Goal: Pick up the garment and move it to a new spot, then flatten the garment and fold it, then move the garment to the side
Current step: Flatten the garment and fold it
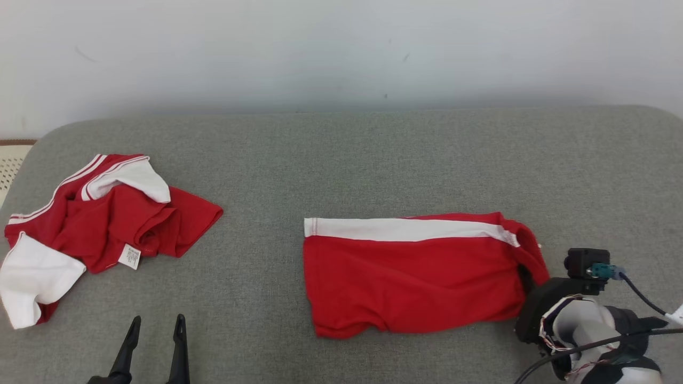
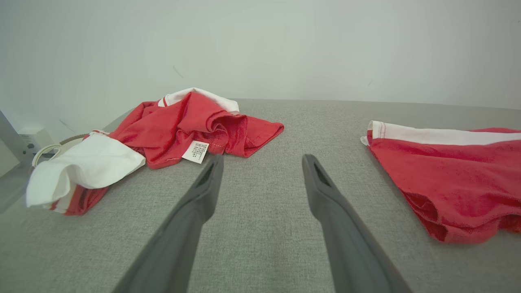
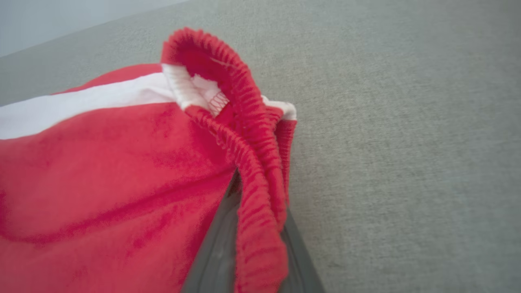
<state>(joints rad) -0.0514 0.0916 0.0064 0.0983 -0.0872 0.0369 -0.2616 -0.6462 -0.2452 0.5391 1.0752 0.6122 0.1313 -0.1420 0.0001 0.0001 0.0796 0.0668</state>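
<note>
The garment, a pair of red shorts [image 1: 411, 282] with a white side stripe, lies folded flat on the grey cushion, right of centre. My right gripper [image 1: 527, 280] is at its right end, shut on the elastic waistband [image 3: 260, 211]. In the right wrist view the band is pinched between the two dark fingers [image 3: 217, 256], and the right gripper [image 3: 256, 195] has its tips hidden by the cloth. My left gripper [image 1: 158, 326] is open and empty near the front edge; in its own view the left gripper [image 2: 263, 162] points across bare cushion between the two garments.
A crumpled red and white shirt [image 1: 101, 218] with a white label lies at the far left, also the shirt [image 2: 175, 130] in the left wrist view. The grey cushion [image 1: 373, 160] ends at a pale wall behind. A cable and a wall socket [image 2: 30, 140] sit off the left edge.
</note>
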